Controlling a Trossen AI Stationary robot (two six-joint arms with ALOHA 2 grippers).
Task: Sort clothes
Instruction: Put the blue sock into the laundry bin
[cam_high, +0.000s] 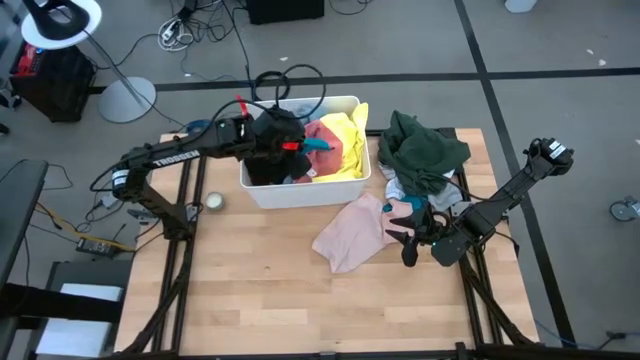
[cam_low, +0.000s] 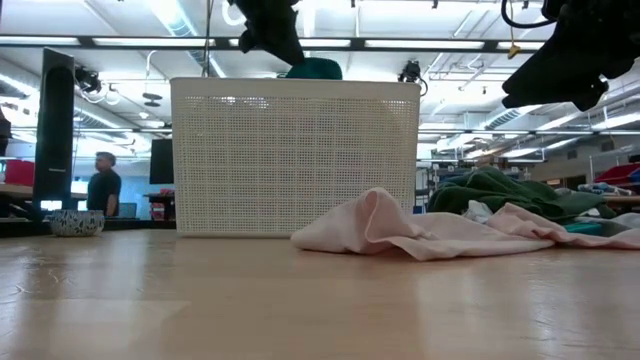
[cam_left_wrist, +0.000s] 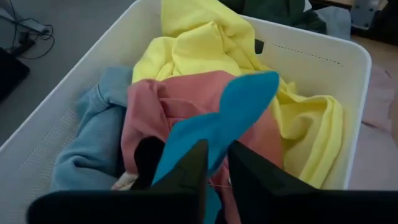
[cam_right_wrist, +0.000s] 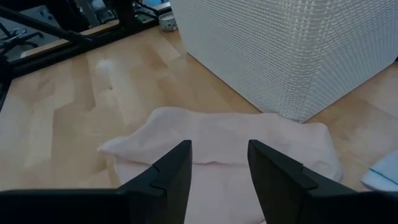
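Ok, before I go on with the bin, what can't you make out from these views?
- Bin contents, low view: the mesh wall hides all but a teal garment at the rim.
- Left gripper: whether it grips the teal garment or has let go.
- Pile under the dark green garment, high view: covered.
- Small round thing beside the bin: too small.

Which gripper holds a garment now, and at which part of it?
The left gripper, over the bin, pinches the teal garment at one edge. The right gripper is open, holding nothing.

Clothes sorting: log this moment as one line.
left end effector: over bin, teal garment | right end effector: open above pink garment
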